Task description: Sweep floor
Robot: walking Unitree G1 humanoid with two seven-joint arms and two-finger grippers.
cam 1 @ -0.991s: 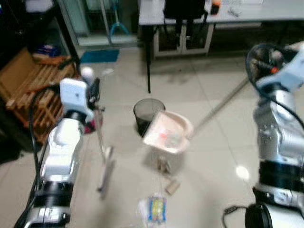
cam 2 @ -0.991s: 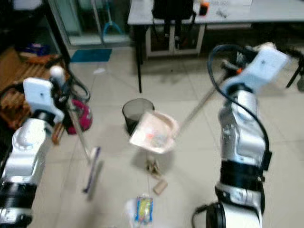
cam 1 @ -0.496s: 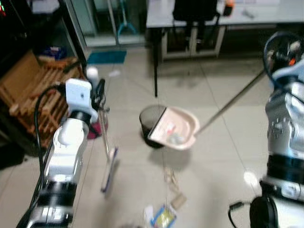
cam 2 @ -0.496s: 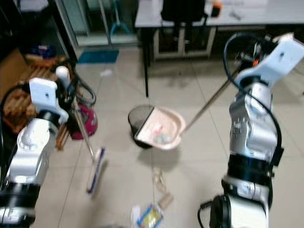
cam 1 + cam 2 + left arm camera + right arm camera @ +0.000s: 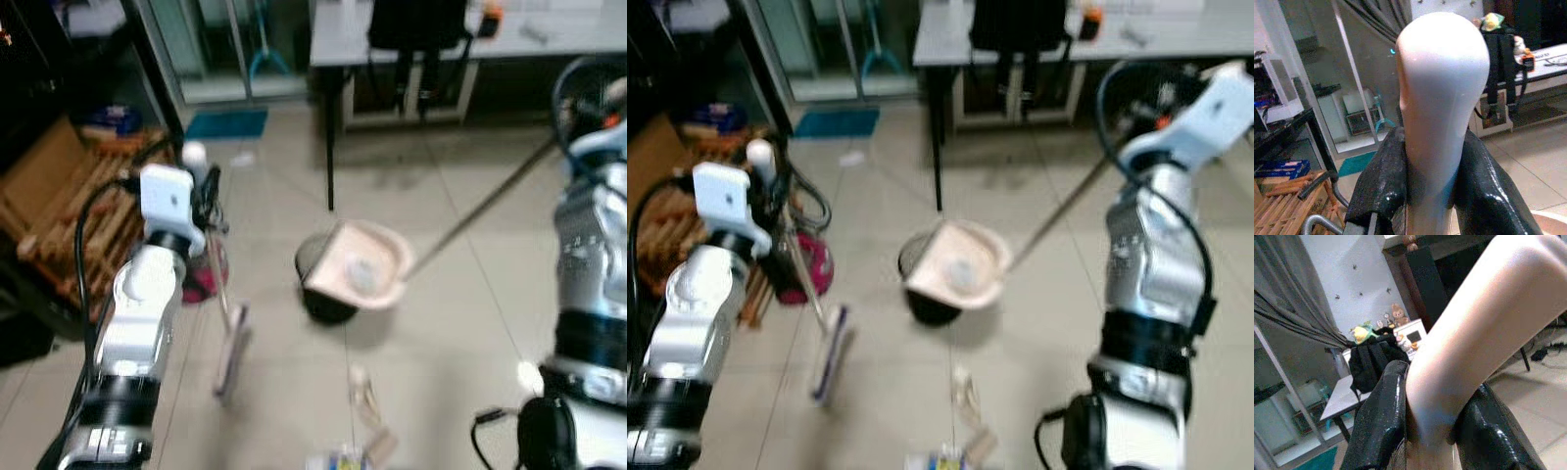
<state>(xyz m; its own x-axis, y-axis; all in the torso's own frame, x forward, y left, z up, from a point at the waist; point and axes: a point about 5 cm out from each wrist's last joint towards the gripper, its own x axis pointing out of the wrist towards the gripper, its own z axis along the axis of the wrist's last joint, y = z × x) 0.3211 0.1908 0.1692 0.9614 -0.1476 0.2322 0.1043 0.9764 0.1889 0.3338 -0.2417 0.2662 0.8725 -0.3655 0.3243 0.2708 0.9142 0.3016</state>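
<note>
Right gripper clamped on the dustpan handle tips the pink dustpan over the black bin (left gripper clamps the broom handle), and any wobble could spill litter beside it.

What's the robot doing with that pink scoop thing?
It's emptying it into the bin. The right gripper holds the long handle of the pink dustpan, tipped over the dark bin. The left gripper holds the broom, its head near the floor. Some litter still lies on the tiles in front of the robot.
</note>
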